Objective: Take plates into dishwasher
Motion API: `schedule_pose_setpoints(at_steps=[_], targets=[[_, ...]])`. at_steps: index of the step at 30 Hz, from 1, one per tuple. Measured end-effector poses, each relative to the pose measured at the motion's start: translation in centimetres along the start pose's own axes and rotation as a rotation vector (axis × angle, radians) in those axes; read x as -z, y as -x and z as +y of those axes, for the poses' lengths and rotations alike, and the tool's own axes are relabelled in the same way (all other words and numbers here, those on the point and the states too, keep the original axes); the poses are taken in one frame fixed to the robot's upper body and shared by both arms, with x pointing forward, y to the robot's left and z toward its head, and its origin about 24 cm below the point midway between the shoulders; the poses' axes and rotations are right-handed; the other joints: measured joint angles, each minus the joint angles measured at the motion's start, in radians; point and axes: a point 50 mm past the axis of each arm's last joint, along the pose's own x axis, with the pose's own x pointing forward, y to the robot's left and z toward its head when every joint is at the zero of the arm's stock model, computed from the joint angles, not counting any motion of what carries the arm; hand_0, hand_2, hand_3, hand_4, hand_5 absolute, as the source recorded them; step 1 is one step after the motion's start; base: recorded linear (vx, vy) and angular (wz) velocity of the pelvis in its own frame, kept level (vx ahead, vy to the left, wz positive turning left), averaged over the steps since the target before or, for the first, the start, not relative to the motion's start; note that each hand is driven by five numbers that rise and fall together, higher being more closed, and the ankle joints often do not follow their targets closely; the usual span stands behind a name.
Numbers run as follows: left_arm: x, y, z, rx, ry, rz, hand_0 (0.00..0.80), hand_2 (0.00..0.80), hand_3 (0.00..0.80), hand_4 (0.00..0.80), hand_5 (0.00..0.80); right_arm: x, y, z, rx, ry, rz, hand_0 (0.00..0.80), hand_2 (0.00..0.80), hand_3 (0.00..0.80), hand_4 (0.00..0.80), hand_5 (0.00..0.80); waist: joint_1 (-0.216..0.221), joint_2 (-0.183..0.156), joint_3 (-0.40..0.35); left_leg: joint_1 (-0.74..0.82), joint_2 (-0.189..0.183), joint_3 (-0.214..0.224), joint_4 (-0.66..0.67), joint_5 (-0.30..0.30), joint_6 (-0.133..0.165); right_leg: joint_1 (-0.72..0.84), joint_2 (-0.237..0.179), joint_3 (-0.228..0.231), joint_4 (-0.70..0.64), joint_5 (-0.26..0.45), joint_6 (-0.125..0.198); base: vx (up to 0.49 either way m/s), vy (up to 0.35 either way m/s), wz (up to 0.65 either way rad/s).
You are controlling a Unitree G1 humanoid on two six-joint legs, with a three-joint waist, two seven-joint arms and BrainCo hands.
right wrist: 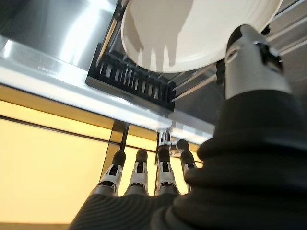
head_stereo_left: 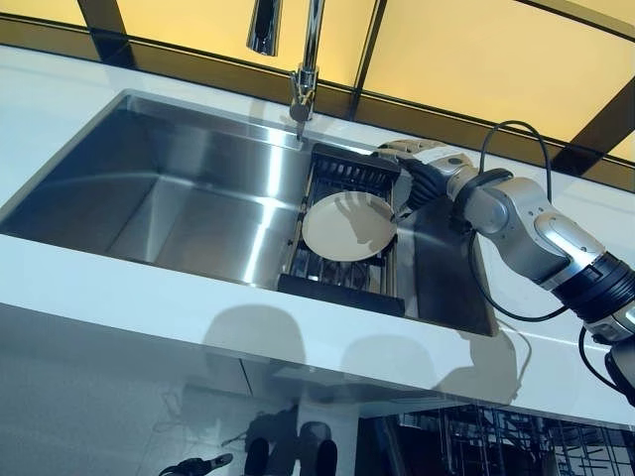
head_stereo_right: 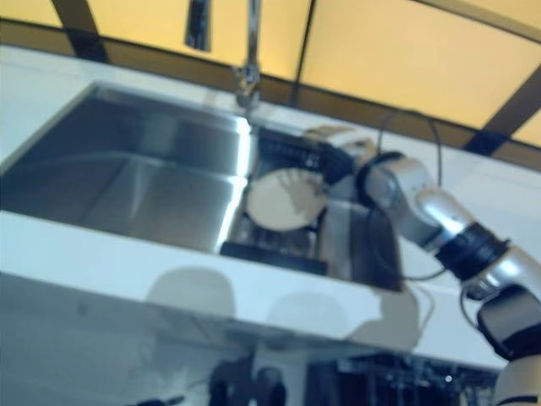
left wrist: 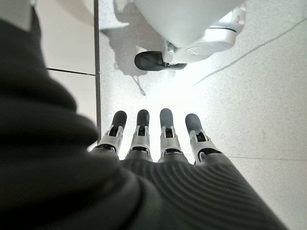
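Observation:
A round cream plate (head_stereo_left: 348, 226) lies on a black dish rack (head_stereo_left: 342, 268) set across the right part of the steel sink (head_stereo_left: 169, 188). My right hand (head_stereo_left: 421, 179) is just past the plate's far right edge, over the rack's far end. In the right wrist view its fingers (right wrist: 139, 178) are straight and hold nothing. Its thumb (right wrist: 249, 57) stands by the plate's rim (right wrist: 192, 33); I cannot tell if it touches. My left hand (left wrist: 165, 132) shows in its own wrist view and at the bottom edge of the eye views, hanging over the floor with straight fingers, empty.
A chrome tap (head_stereo_left: 308, 69) stands behind the sink, near the rack's far end. A white counter (head_stereo_left: 149, 297) runs along the sink's front. Wire racks of the dishwasher (head_stereo_left: 496, 436) show below the counter at the lower right.

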Motion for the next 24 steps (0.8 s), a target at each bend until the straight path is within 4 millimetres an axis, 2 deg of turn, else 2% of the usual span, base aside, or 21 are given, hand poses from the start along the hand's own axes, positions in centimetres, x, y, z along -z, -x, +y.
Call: schedule_pose_setpoints(at_steps=[6, 14, 24], targets=[[-0.7, 0.0, 0.5, -0.012, -0.002, -0.021, 0.0, 0.0, 0.0, 0.0, 0.0, -0.5, -0.3, 0.3, -0.02, -0.014, -0.011, 0.0, 0.0, 0.0, 0.0, 0.0, 0.0, -0.017, 0.016, -0.012, 0.0, -0.005, 0.004, 0.0, -0.001, -0.008, 0.0, 0.0, 0.0, 0.0, 0.0, -0.007, -0.004, 0.02], [-1.2, 0.0, 0.5, -0.013, -0.001, -0.044, 0.0, 0.0, 0.0, 0.0, 0.0, -1.0, -0.5, 1.2, -0.094, -0.012, -0.026, 0.0, 0.0, 0.0, 0.0, 0.0, 0.0, -0.019, 0.036, -0.014, 0.0, -0.012, 0.005, 0.0, -0.002, -0.008, 0.0, 0.0, 0.0, 0.0, 0.001, -0.004, -0.003, 0.02], [-1.4, 0.0, 0.6, -0.016, -0.001, -0.051, 0.0, 0.0, 0.0, 0.0, 0.0, -1.2, -0.5, 1.5, -0.133, -0.012, -0.036, 0.0, 0.0, 0.0, 0.0, 0.0, 0.0, -0.019, 0.037, -0.013, 0.0, -0.012, 0.005, 0.001, -0.003, -0.008, 0.0, 0.0, 0.0, 0.0, 0.001, 0.0, 0.0, 0.0]])
